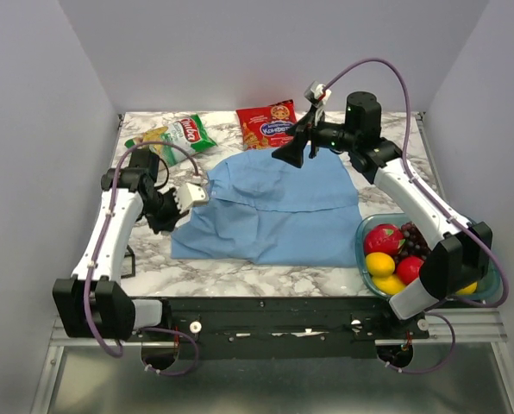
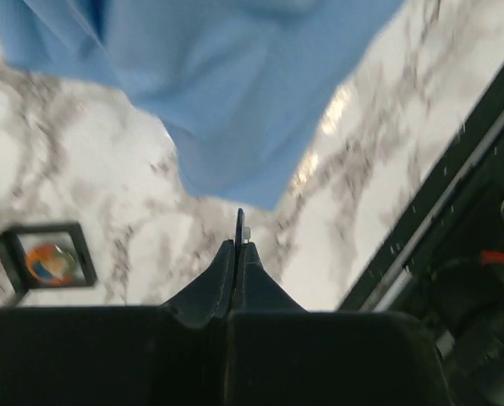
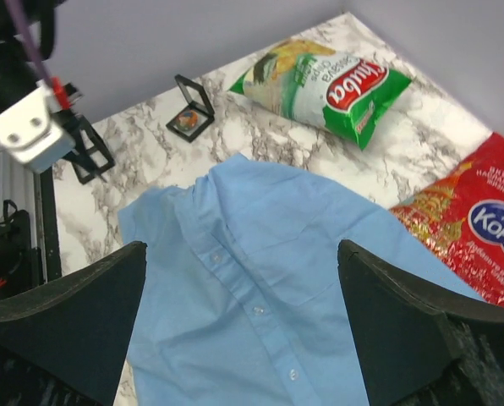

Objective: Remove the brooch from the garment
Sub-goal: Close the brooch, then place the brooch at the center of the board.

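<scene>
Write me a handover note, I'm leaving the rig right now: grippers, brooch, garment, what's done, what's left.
Left gripper: shut, just off a corner of the shirt; a thin dark sliver pokes from its tips, maybe the brooch, cannot tell.
Right gripper: open, above the shirt, holding nothing.
Done, it seems: no brooch shows on the shirt.
Left: confirm the brooch is off, then set it down.

"Конф…" on the red snack bag (image 3: 480, 224)
</scene>
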